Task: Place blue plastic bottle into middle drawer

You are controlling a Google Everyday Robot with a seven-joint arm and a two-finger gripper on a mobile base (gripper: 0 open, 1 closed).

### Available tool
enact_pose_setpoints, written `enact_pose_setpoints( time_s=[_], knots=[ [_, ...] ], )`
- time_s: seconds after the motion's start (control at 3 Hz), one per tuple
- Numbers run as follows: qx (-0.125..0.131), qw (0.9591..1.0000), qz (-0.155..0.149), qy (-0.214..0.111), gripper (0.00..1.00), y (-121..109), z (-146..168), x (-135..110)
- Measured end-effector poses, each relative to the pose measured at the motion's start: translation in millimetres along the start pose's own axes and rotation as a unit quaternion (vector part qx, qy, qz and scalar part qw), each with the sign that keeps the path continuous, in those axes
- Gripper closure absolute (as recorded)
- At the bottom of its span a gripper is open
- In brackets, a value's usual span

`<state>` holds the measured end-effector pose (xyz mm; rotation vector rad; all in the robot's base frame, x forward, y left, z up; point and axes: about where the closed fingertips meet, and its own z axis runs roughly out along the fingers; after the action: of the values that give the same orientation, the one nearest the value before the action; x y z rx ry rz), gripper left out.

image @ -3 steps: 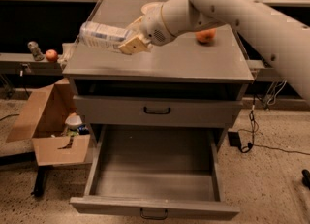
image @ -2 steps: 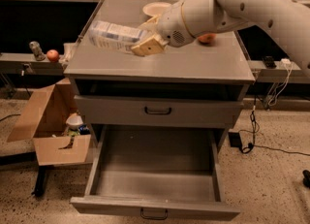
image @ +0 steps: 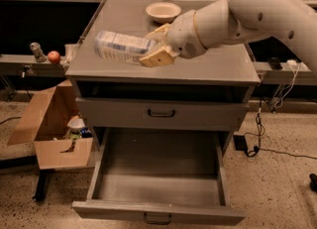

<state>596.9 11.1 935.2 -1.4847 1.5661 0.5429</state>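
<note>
The gripper (image: 157,44) holds the blue plastic bottle (image: 119,47) on its side, in the upper middle, over the cabinet top (image: 213,67). The middle drawer (image: 158,186) sits open at the bottom.

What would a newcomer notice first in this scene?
A big white arm reaches in from the right, its gripper clamped on the blue plastic bottle, held sideways above the cabinet top. Below, the middle drawer stands pulled wide open. A white bowl sits near the top's back edge.
</note>
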Motion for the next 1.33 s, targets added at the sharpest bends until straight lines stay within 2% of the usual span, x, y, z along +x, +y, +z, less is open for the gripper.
enact_pose_setpoints(
  time_s=[0.33,0.67,1.0,1.33],
  knots=[
    [-0.01,0.9999,0.0,0.001,1.0,45,-16,26],
    [-0.03,0.9985,0.029,0.035,1.0,99,-24,79],
    [-0.03,0.9985,0.029,0.035,1.0,99,-24,79],
    [-0.025,0.9973,0.059,0.035,1.0,114,-20,101]
  ],
)
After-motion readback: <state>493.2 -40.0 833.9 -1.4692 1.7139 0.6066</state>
